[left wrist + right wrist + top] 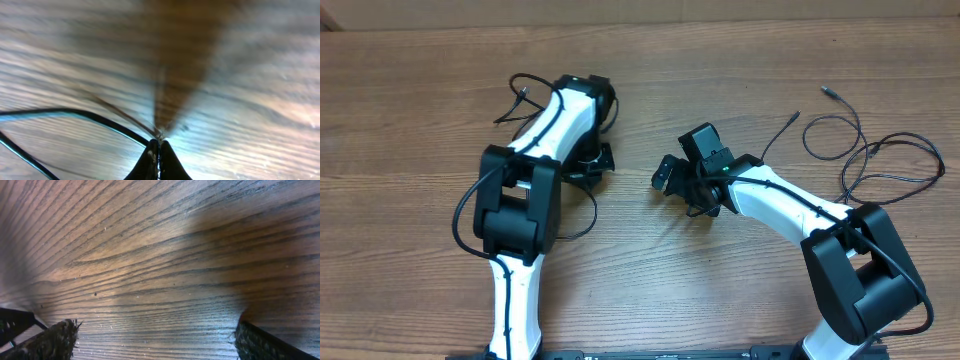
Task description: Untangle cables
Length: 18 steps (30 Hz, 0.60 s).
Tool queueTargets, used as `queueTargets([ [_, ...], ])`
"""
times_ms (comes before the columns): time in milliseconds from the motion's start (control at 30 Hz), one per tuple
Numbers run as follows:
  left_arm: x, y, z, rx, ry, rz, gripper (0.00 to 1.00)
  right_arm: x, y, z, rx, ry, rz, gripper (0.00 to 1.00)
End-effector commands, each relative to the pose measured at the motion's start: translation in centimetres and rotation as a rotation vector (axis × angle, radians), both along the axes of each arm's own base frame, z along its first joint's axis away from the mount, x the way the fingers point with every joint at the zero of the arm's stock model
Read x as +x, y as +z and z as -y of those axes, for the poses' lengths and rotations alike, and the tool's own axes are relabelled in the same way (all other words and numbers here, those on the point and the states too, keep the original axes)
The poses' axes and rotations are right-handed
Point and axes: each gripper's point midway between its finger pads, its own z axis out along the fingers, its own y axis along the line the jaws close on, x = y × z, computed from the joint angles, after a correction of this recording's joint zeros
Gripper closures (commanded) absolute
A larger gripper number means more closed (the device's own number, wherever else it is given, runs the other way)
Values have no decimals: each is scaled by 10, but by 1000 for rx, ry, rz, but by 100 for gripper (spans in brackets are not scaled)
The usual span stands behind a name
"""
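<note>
One thin black cable [95, 116] runs in from the left to the fingertips of my left gripper [159, 142], which is shut on it just above the wood. In the overhead view that left gripper [600, 162] sits under its wrist, with cable loops [523, 90] behind the arm and a thin strand [592, 208] curving toward the front. More loose cables [880, 150] lie in open loops at the far right, with small plug ends [828, 92] pointing to the back. My right gripper [678, 190] is at table centre, apart from them. It is open [157, 340] over bare wood.
The wooden table [720, 60] fills every view. The white left arm [555, 120] and right arm [790, 205] reach in from the near edge, their black elbows [515, 210] bulky. A faint line runs near the far edge.
</note>
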Motion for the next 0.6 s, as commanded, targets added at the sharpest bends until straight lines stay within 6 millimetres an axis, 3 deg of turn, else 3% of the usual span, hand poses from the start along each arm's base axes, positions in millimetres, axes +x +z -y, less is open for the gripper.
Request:
queueTargets([
  [0, -14, -6, 16, -2, -57, -41, 96, -1, -1, 3, -16, 2, 7, 0],
  [167, -23, -5, 34, 6, -105, -47, 96, -2, -2, 3, -19, 2, 2, 0],
  [333, -25, -2, 36, 17, -82, -44, 96, -2, -2, 4, -21, 2, 1, 0],
  [433, -16, 6, 29, 5, -51, -12, 96, -2, -2, 4, -21, 2, 1, 0],
  [567, 12, 39, 12, -33, 17, 100, 96, -2, -2, 3, -19, 2, 4, 0],
])
